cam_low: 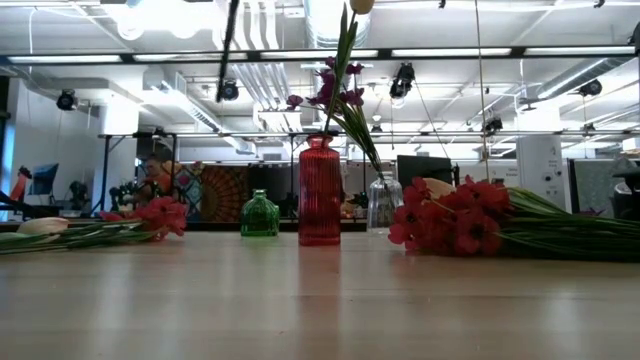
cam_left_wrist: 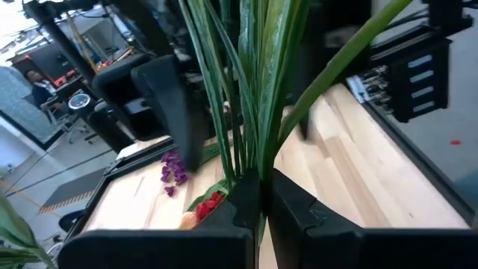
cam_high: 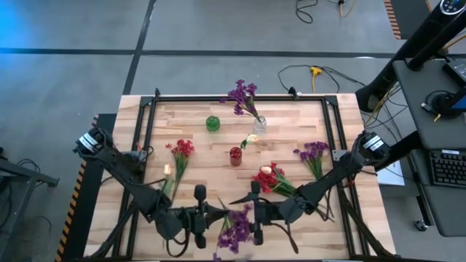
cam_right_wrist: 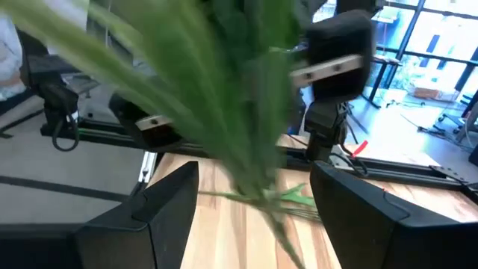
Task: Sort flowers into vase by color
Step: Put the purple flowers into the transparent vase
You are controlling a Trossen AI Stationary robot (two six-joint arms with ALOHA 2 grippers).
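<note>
Left gripper (cam_left_wrist: 261,196): clamped tight on the green stems of a purple sprig (cam_high: 234,230), at the near edge of the table (cam_high: 291,124), between the two arms.
Right gripper (cam_right_wrist: 254,196): jaws stand wide, with the same sprig's leaves passing between its fingers (cam_right_wrist: 168,196); as far as you can see it grips nothing.
Purple vase: the clear vase (cam_high: 259,124) near the far edge already carries a purple sprig (cam_high: 242,94); your held sprig is well apart from it.
Other vases: the red vase (cam_high: 235,156) in the middle holds a cream bloom; the green vase (cam_high: 212,123) looks empty.
Loose flowers: red sprigs (cam_high: 179,151) lie on the left and red sprigs (cam_high: 271,177) lie centre-right, with another purple sprig (cam_high: 313,153) further right.
Risk, handover: if you close the right jaws on leaves and not stems, the sprig likely slips or twists.
Risk, carry: the long stems could sweep the red vase over as you cross the table.
Risk, insertion: the vases are small and the sprigs tall; a tilted entry could tip the clear vase.
</note>
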